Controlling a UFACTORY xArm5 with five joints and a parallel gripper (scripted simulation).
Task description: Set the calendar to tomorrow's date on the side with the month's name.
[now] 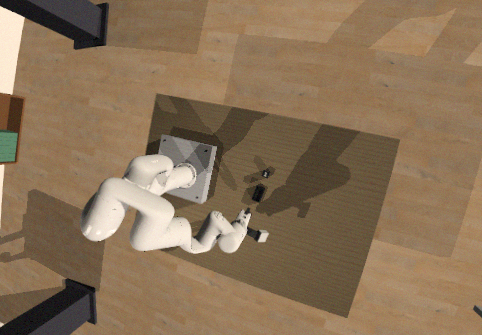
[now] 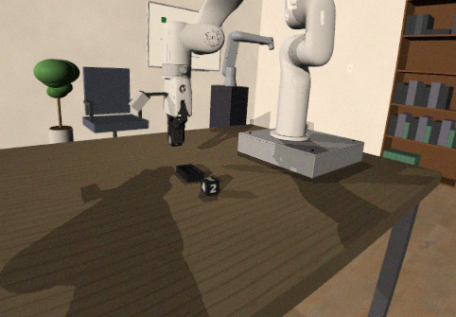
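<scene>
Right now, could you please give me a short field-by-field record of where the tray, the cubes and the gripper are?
tray: dark tray flat on the table, no cube in it
cube on table: dark cube beside the tray, a 2 facing the exterior view
gripper: gripper raised above the table, shut on a dark cube
arm base: grey base block on the table

cube (image 2: 210,185) on the table (image 2: 293,220) just beside the tray (image 2: 187,171), arm base (image 2: 347,160) behind
</scene>
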